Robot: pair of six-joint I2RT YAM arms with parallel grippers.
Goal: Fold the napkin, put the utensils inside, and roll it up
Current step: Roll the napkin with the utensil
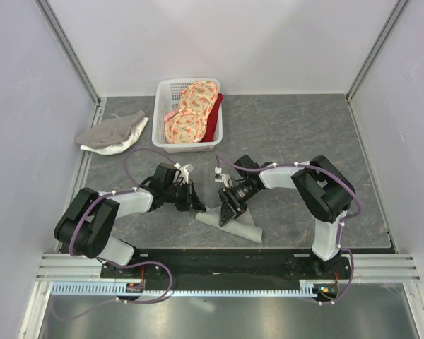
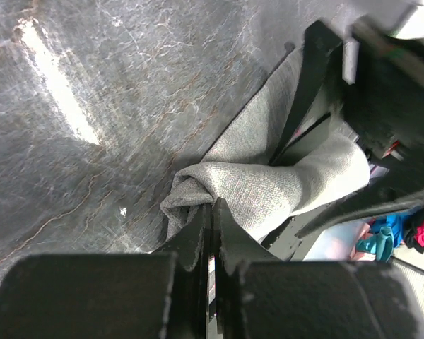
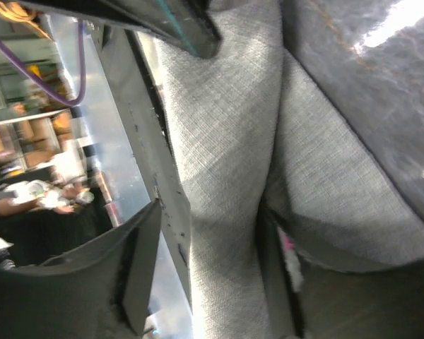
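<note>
Dark stone-look tabletop (image 1: 304, 134): left gripper (image 2: 212, 212) pinched shut at one end of the rolled grey-green cloth napkin (image 2: 254, 187), right gripper (image 3: 208, 240) open astride it, so it might unravel.

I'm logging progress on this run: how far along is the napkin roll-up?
Done: the napkin lies gathered into a narrow bundle, not spread flat. The fork is out of sight, maybe wrapped inside. In hand: the left gripper is shut at the napkin's bunched end; the right gripper straddles a fold, jaws apart. Left: finishing and tidying the roll.
</note>
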